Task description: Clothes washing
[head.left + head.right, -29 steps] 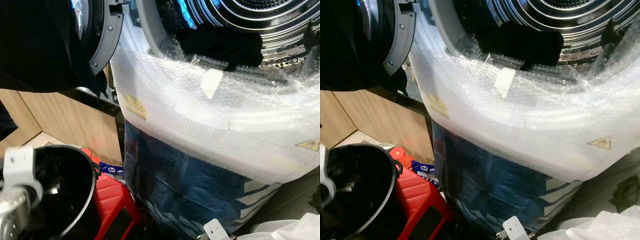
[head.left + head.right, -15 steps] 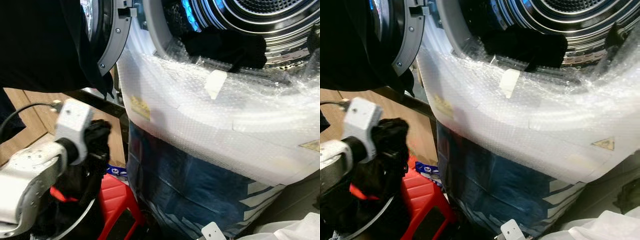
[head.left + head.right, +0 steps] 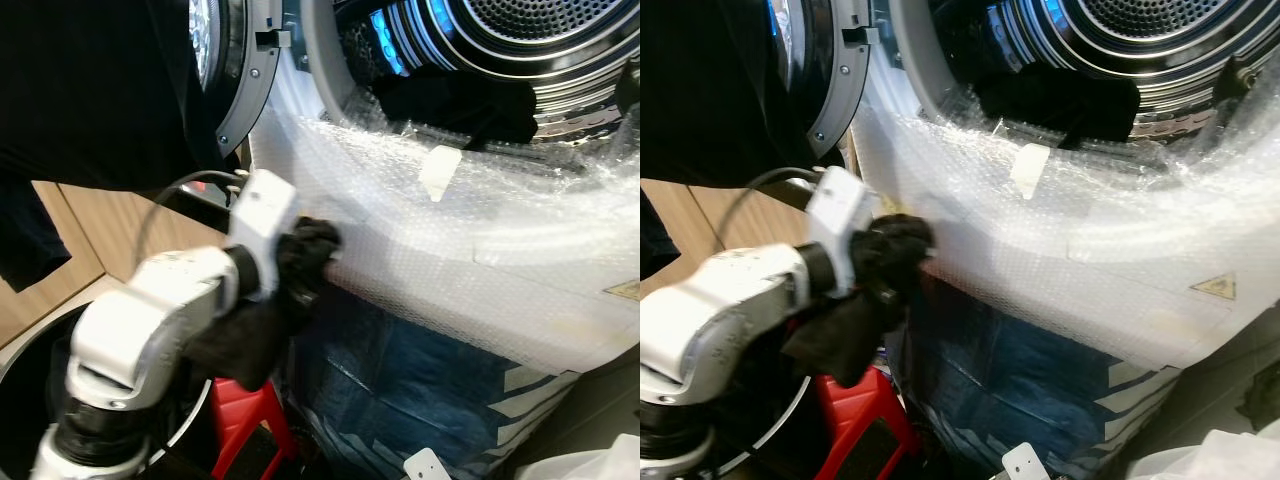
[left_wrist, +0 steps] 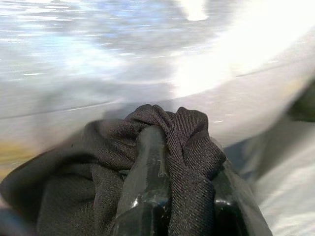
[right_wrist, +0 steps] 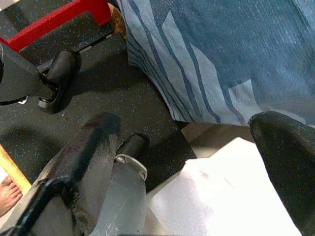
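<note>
The black garment [image 3: 270,320], bunched and limp, is now up against the bubble wrap [image 3: 480,250] on the washer's front, lifted out of the bucket [image 3: 40,350] where it was a moment ago. The left gripper [image 4: 170,147] pinches it tight. Next comes the drum [image 3: 520,40], where dark laundry [image 3: 460,100] already lies. The right gripper [image 5: 197,152] hangs idle, spread wide.

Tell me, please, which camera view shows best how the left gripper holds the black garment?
The left wrist view: the black garment is wrapped around the black fingers of the left gripper, seen close. The eye views show it hanging from the gripper against the bubble-wrapped washing machine, jaws hidden.
</note>
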You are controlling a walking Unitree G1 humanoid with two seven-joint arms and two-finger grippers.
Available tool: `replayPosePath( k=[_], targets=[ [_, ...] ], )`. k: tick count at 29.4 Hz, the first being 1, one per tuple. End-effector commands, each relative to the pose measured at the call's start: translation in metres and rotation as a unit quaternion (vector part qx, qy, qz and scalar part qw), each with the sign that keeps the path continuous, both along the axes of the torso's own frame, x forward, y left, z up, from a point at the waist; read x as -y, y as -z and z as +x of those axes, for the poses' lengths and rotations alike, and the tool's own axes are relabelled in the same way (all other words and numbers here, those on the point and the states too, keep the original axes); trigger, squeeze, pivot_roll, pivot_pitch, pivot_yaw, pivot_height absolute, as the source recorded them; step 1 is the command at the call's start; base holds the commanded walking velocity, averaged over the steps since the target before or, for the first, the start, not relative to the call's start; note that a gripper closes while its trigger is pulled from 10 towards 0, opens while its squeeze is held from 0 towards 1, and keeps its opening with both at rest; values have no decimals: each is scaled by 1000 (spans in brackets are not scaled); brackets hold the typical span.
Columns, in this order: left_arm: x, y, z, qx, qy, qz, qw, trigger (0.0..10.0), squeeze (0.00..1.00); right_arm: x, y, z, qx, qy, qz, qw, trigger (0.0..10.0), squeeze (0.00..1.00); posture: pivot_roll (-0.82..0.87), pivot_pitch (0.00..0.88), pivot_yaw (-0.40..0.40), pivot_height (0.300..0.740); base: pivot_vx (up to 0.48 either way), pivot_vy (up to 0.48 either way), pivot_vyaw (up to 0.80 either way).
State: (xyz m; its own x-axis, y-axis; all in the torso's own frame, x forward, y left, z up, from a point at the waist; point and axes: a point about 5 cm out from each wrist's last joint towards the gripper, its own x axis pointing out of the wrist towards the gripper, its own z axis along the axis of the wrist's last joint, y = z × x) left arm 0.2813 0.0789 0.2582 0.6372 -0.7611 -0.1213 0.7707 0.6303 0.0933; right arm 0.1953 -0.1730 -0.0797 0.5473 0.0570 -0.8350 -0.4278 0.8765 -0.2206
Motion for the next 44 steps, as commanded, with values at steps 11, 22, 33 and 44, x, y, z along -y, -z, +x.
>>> replayPosePath(
  k=[11, 22, 33, 44],
  targets=[
    [25, 34, -10, -53, 40, 7, 998, 0, 0, 6, 4, -10, -12, 10, -4, 1000, 10000, 0, 136, 51, 6, 740, 0, 0, 0],
    [-13, 86, -8, -124, -75, 30, 989, 0, 0, 7, -4, 3, 37, 53, 31, 997, 10000, 0, 116, 82, -2, 740, 0, 0, 0],
    [-10, 106, -10, -145, -79, 43, 985, 0, 0, 14, -25, 15, 99, -21, 177, 979, 10000, 1000, 71, 103, -8, 740, 0, 0, 0],
    [6, 110, -10, -158, -54, 26, 986, 0, 0, -1, -66, 22, 135, -115, 407, 896, 10000, 1000, 38, 112, -13, 740, 0, 0, 0]
  ],
)
